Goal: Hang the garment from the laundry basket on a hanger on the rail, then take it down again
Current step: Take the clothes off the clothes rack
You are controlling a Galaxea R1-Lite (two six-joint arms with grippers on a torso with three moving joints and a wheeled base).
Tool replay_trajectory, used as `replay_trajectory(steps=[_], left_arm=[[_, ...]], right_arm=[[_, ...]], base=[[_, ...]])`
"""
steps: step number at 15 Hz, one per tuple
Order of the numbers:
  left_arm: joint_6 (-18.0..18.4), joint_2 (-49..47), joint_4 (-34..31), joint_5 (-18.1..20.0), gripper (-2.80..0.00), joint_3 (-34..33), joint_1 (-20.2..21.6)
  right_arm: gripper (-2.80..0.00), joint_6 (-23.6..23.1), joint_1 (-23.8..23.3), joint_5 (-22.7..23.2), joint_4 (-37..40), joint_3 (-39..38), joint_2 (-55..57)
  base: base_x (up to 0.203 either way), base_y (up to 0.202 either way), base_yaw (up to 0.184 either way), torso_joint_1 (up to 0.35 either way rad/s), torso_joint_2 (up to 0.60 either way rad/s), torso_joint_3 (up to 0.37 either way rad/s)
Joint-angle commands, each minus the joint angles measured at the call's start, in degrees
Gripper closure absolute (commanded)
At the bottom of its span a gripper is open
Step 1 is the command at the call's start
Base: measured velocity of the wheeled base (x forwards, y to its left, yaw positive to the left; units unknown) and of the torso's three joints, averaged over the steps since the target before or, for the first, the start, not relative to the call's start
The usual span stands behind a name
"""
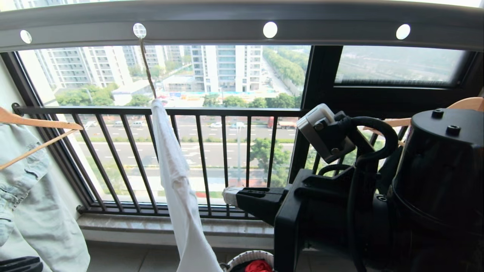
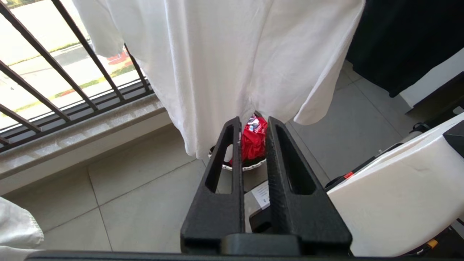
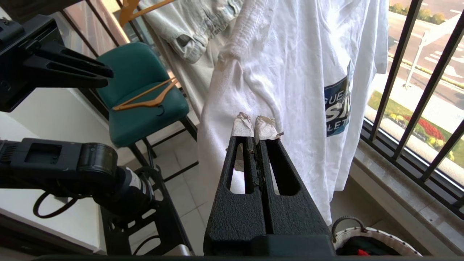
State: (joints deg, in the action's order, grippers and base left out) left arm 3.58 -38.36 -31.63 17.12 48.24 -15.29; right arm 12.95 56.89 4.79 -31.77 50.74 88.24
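The white garment (image 1: pixel 177 181) hangs on the cream hanger (image 1: pixel 148 71), whose hook sits in a hole of the grey rail (image 1: pixel 211 26). Its navy logo (image 3: pixel 339 105) shows in the right wrist view. My right gripper (image 3: pixel 255 125) is shut, empty, with its taped tips close in front of the shirt at mid height; it also reaches in from the right (image 1: pixel 228 196). My left gripper (image 2: pixel 253 121) is off to the left of the shirt, jaws slightly apart with nothing between them. The laundry basket (image 2: pixel 235 167) stands on the floor under the shirt.
A red cloth (image 2: pixel 253 141) lies in the basket. A denim garment (image 1: pixel 22 181) on a wooden hanger (image 1: pixel 38 122) hangs at the left. The black balcony railing (image 1: pixel 227 111) runs behind the shirt. A green chair (image 3: pixel 141 72) carries another wooden hanger (image 3: pixel 145 99).
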Motion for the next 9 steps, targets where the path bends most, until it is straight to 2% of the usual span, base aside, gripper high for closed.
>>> replay_trajectory(steps=[1, 4, 6, 9], left_arm=[[0.29, -2.01, -0.21, 0.1, -2.8, 0.01, -0.09], [2.54, -5.8, -0.1, 0.17, -2.8, 1.23, -0.57], [2.53, -7.39, -0.15, 0.34, -2.8, 3.25, -4.37], [2.96, -9.8, -0.38, 0.76, -2.8, 5.5, -7.96]], right_arm=[[0.0, 0.06, -1.0, 0.05, -0.22, 0.38, 0.5], [0.0, 0.06, -1.52, 0.12, -0.22, 0.58, 0.96], [0.0, 0.06, -2.47, 0.04, -0.22, 0.94, 1.95], [0.0, 0.15, -4.99, 0.13, -0.26, 1.66, 3.41]], base=[[0.0, 0.0, 0.0, 0.0, 0.0, 0.0], [0.0, 0.0, 0.0, 0.0, 0.0, 0.0], [0.0, 0.0, 0.0, 0.0, 0.0, 0.0], [0.0, 0.0, 0.0, 0.0, 0.0, 0.0]])
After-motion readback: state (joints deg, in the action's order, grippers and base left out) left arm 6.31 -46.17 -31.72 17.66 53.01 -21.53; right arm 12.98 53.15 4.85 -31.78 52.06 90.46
